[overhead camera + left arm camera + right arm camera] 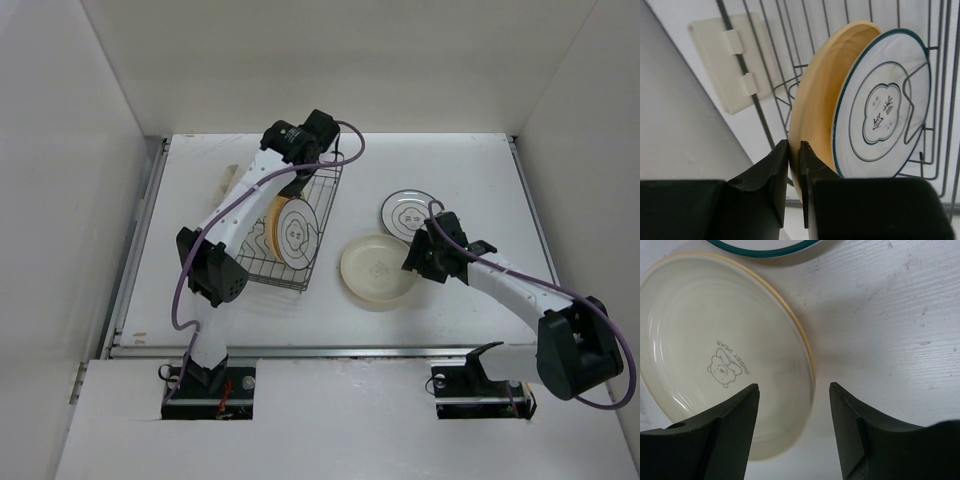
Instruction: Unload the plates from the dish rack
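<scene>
The dark wire dish rack [322, 205] holds two upright plates: a yellow-tan plate [822, 115] and, in front of it, a white plate [882, 107] with a dark rim and centre drawing. My left gripper [795, 157] is shut on the yellow-tan plate's rim, one finger on each side; in the top view it [284, 193] reaches down into the rack. A cream plate [378, 270] lies flat on the table, with a bear mark in the right wrist view [715, 340]. My right gripper [795, 395] is open and empty over that plate's right edge. Another white plate [408, 212] lies flat behind it.
A cream plastic clip [730, 60] hangs on the rack's side. White walls enclose the table on the left, back and right. The rack's wavy wires [912, 115] cross in front of the white plate.
</scene>
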Controlling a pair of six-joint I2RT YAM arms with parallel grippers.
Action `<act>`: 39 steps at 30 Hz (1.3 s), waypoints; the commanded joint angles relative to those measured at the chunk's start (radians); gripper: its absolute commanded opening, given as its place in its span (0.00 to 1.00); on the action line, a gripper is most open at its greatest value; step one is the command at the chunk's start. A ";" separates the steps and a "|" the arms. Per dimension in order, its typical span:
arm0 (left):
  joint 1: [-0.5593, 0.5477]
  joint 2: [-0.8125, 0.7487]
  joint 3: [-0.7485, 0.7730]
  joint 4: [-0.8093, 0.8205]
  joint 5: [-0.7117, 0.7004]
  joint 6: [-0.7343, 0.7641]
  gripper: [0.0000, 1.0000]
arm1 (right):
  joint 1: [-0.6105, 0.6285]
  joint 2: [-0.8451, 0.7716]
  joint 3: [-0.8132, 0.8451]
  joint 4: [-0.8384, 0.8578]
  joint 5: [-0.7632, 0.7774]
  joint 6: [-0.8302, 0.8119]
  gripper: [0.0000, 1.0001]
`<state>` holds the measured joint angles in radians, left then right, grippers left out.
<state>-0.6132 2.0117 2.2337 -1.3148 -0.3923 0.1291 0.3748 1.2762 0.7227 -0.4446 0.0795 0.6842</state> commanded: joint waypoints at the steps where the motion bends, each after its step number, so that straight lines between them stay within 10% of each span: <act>1: -0.034 -0.068 0.092 0.069 -0.192 0.070 0.00 | 0.007 -0.023 0.003 0.009 0.020 -0.011 0.64; 17: -0.135 -0.140 0.033 0.598 -0.637 0.420 0.00 | 0.007 -0.113 0.030 0.027 -0.012 -0.011 0.66; 24: -0.135 -0.143 0.236 0.462 -0.288 0.232 0.00 | 0.007 -0.346 0.020 0.151 -0.057 -0.011 1.00; 33: -0.049 -0.124 0.115 0.324 0.390 -0.087 0.00 | 0.007 -0.397 0.053 0.256 -0.099 -0.011 0.97; 39: 0.003 -0.071 0.081 0.278 0.598 -0.157 0.00 | 0.007 -0.360 0.043 0.306 -0.130 0.000 0.91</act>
<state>-0.6231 1.9343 2.3348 -1.0004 0.0006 0.0574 0.3748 0.9218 0.7326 -0.2314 -0.0261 0.6807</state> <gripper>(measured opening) 0.049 0.913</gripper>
